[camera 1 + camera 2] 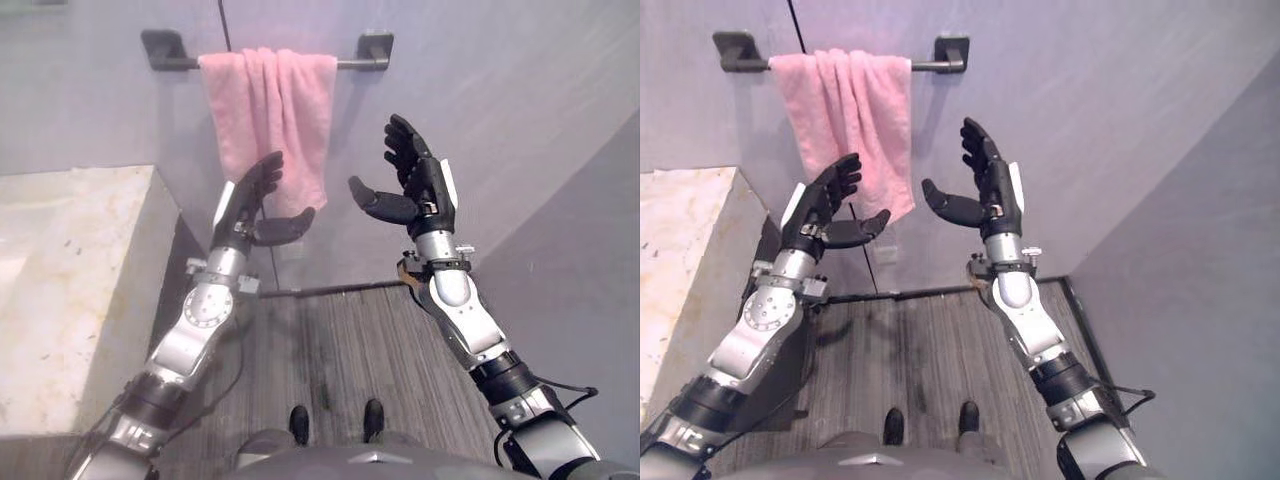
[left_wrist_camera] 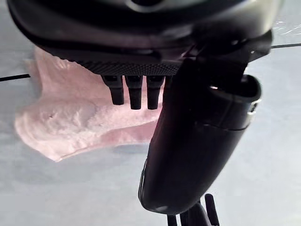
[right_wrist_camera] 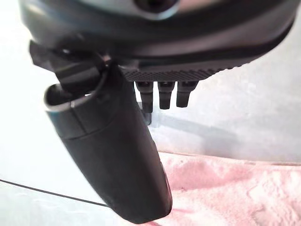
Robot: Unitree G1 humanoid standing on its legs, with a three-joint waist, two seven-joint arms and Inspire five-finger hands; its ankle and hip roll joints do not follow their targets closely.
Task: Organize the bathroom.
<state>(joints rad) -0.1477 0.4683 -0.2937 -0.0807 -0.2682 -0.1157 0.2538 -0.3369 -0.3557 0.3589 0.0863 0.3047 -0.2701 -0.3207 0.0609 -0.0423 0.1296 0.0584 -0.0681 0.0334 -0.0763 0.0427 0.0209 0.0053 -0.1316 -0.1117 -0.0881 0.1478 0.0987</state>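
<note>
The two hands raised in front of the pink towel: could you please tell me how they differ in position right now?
The left hand is lower and overlaps the lower part of the towel in the head views, while the right hand is higher and off to the towel's right, against bare wall. The left hand's thumb points right; the right hand's thumb points left. Both are open, fingers up, holding nothing, and the towel hangs on the bar.

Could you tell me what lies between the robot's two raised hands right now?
Nothing solid: between the left hand and the right hand, both open, the left eye view shows bare wall, with the pink towel's lower edge hanging behind the left hand.
</note>
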